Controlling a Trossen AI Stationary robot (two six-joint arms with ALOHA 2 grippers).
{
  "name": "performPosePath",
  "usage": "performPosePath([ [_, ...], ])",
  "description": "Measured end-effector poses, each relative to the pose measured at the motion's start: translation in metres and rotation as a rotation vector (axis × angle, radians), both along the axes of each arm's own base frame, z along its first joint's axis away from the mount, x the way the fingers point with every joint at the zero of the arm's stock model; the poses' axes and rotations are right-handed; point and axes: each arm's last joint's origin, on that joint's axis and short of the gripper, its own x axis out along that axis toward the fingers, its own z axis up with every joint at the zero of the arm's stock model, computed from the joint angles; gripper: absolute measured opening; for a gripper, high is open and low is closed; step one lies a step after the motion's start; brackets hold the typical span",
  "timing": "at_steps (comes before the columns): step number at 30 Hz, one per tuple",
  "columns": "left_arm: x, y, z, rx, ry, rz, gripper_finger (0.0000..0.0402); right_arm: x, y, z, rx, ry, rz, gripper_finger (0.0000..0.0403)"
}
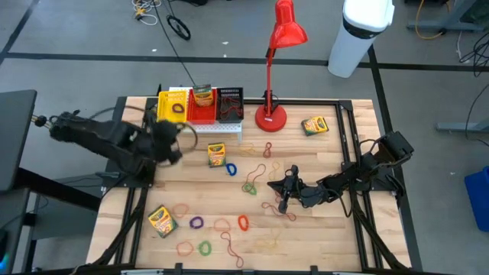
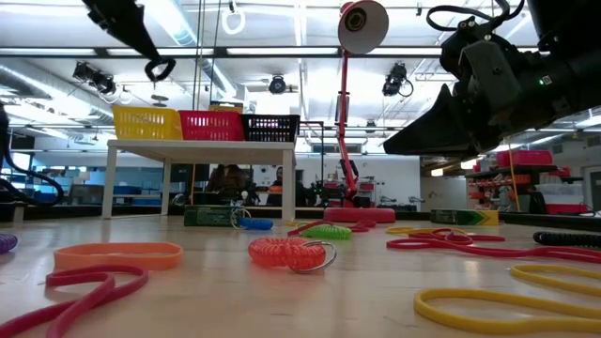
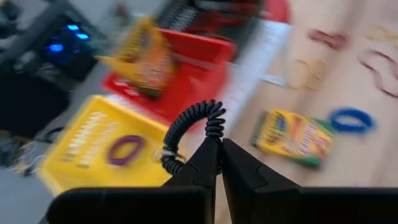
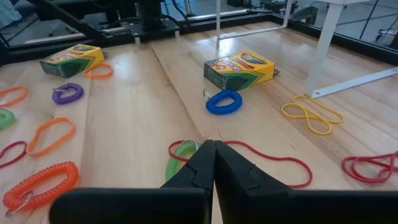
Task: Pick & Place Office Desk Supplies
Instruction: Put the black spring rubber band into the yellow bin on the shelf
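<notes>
Left gripper (image 3: pixel 219 146) jaws pinch a black coil loop (image 3: pixel 189 127) arching upward; right jaws pressed together.

Workshop room, grey floor, bright ceiling lights.
Black tape lines (image 1: pixel 229 59) crossed the grey floor (image 1: pixel 92 46); a white cylinder (image 1: pixel 357 34) stood beyond the wooden table (image 1: pixel 321 237); red shelving (image 2: pixel 526 183) sat at the back.

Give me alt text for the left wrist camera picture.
The left gripper, shut, holds a black coiled band above a yellow basket that already contains a purple band. Beside it a red basket holds a crayon box; another crayon box lies on the table.
</notes>
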Motion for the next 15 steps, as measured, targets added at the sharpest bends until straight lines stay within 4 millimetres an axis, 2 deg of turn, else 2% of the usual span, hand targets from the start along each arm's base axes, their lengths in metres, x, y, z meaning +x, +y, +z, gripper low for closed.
performPosePath([
  [7, -0.013, 0.041, 0.008, 0.036, 0.092, 0.163, 0.0017, 0.000, 0.000, 0.001, 0.004, -0.007, 0.000, 0.0014],
  [11, -0.010, 0.060, 0.006, -0.011, 0.147, 0.184, 0.0017, 0.000, 0.000, 0.001, 0.001, -0.006, 0.000, 0.0014],
  [15, -0.005, 0.076, 0.008, -0.004, 0.121, 0.210, 0.0016, 0.000, 0.000, 0.001, -0.018, -0.005, 0.007, 0.0014],
])
